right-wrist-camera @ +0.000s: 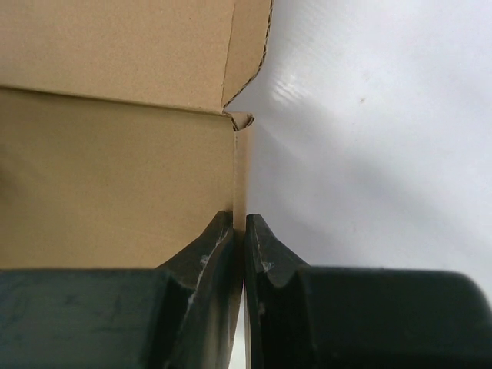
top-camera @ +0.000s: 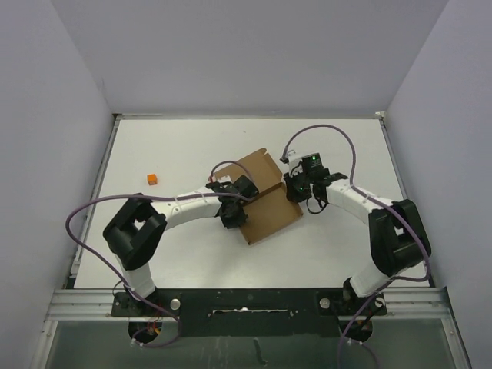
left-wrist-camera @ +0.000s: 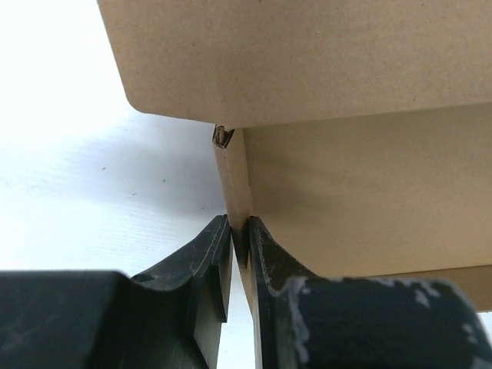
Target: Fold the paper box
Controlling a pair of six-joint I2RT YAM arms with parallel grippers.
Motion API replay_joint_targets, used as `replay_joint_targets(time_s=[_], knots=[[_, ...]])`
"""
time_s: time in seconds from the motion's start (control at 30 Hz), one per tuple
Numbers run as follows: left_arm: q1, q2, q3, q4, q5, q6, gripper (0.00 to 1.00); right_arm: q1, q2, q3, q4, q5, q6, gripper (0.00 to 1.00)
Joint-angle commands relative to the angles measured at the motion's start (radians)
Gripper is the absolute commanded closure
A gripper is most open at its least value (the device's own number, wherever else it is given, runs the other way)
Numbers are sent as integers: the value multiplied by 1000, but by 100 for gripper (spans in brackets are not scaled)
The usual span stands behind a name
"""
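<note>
Paper box (top-camera: 265,207) pinched from both sides

It lies partly folded at the middle of the tabletop (top-camera: 192,254), far flap raised. Left gripper (left-wrist-camera: 238,227) nips the left wall's thin edge; right gripper (right-wrist-camera: 239,223) is clamped on the right wall. Uneven pulls could tear a corner or slip a wall free. An orange block (top-camera: 152,179) sits toward the far-left corner.

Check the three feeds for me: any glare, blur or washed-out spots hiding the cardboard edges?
Top external: even light, sharp, faint shadows around the paper box. Left wrist: the table is blown out to white; the left end effector is dark and soft up close, the box edge readable. Right wrist: a bright sheen on the table, the right end effector underexposed, box corner clear.
</note>
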Motion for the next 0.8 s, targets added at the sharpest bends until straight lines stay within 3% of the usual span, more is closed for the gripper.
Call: replay_joint_targets(time_s=[0.0,0.3,0.57,0.77], knots=[[6,2,62,-8,-44,52,86,33,-131,-9,104,106,23,100],[6,-84,-26,269,-77,197,85,75,-246,-39,149,206,-9,100],[7,-75,-63,382,-105,240,85,109,-252,-44,164,232,-31,100],[6,-46,-64,412,-123,265,100,112,-241,-44,161,229,-23,100]])
